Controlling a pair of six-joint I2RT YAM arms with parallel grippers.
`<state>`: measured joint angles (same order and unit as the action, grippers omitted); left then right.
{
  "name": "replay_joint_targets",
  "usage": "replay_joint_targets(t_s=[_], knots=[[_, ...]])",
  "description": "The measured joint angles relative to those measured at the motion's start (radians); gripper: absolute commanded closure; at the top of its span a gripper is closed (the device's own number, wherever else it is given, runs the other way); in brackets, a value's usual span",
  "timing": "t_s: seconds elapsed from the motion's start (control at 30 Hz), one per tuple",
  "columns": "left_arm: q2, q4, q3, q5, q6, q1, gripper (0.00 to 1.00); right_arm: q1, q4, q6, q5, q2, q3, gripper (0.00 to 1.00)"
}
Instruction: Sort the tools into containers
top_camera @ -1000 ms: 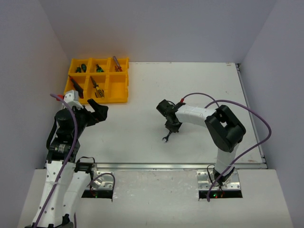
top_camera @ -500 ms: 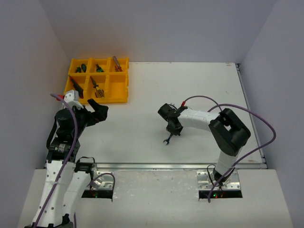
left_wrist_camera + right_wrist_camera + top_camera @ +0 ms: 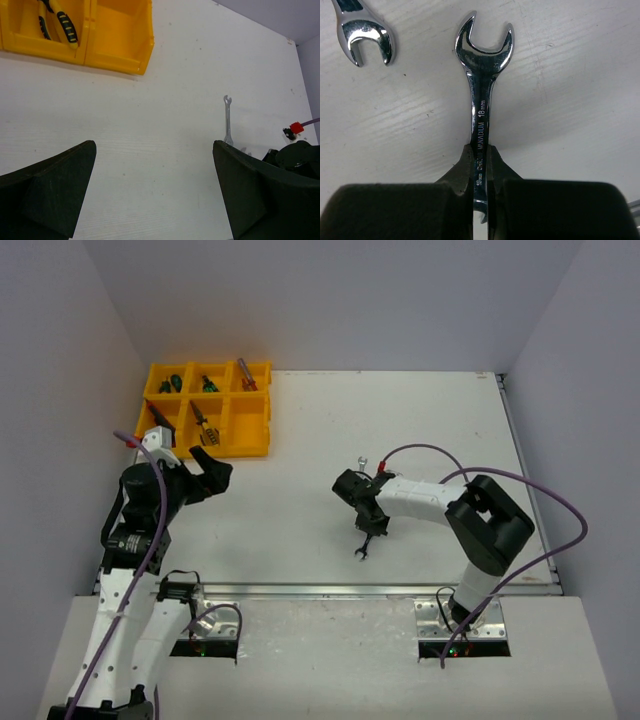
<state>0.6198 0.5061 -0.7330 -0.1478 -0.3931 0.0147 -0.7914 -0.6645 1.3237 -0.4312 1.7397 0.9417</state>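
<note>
Silver wrench (image 3: 480,100) in the right end effector (image 3: 479,165)
The end effector is clenched on the wrench's shank over mid-table (image 3: 420,420). A second wrench (image 3: 227,120) lies nearby, farther back. The left end effector (image 3: 154,150) is released, jaws wide, near the yellow tray (image 3: 248,450).

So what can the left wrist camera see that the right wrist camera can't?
Only the left wrist view shows the yellow tray with pliers inside, and the open left hand. Only the right wrist view shows the right hand shut on a wrench. Both show the white table and a loose wrench, though maybe not the same one.
</note>
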Motion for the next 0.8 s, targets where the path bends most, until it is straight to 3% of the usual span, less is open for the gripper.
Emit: replay_joint_targets(t_s=[0.23, 0.53, 0.8], knots=[[0.057, -0.040, 0.011, -0.085, -0.021, 0.000, 0.00, -0.018, 0.006, -0.089, -0.010, -0.030, -0.006, 1.00], [0.176, -0.254, 0.224, -0.264, -0.159, 0.072, 0.00, -0.028, 0.044, -0.186, -0.010, -0.126, -0.032, 1.00], [0.311, -0.619, 0.338, -0.373, -0.337, 0.246, 0.00, -0.108, 0.135, -0.345, 0.014, -0.205, -0.036, 1.00]])
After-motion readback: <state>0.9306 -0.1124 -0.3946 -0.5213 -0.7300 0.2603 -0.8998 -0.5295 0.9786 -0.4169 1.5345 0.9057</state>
